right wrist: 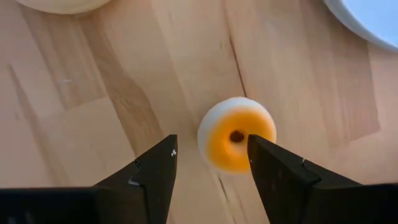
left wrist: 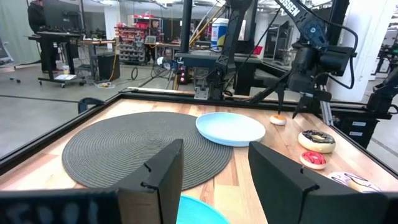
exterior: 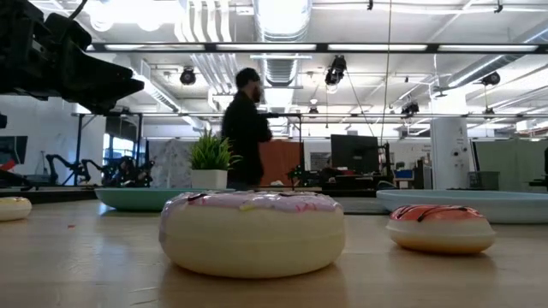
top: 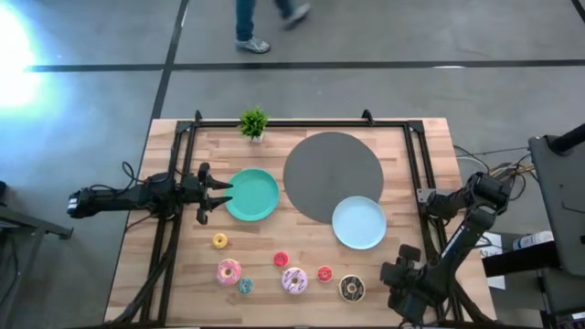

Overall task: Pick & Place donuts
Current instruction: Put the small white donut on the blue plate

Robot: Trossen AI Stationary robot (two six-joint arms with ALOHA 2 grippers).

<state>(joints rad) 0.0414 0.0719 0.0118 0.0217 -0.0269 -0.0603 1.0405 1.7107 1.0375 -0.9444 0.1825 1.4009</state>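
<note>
Hovering right tool [right wrist: 210,163], fingers wide apart, empty, straddles orange mini donut [right wrist: 237,142] on surface [top: 183,274] just beside light-blue plate [top: 358,222]. Left tool [top: 222,194] waits, spread open, empty, at green plate [top: 251,196]. Both plates bare; other donuts [top: 292,280] lie loose below the green plate. Judgement: task barely begun, all placements left.

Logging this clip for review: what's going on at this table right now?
Donuts lie loose on the wooden table, none on a plate yet. The right gripper hangs with its jaws open over the orange mini donut, near the light-blue plate. The left gripper waits open at the edge of the green plate. The sprinkled donut, chocolate donut and others sit untouched. A person walks behind the table.
</note>
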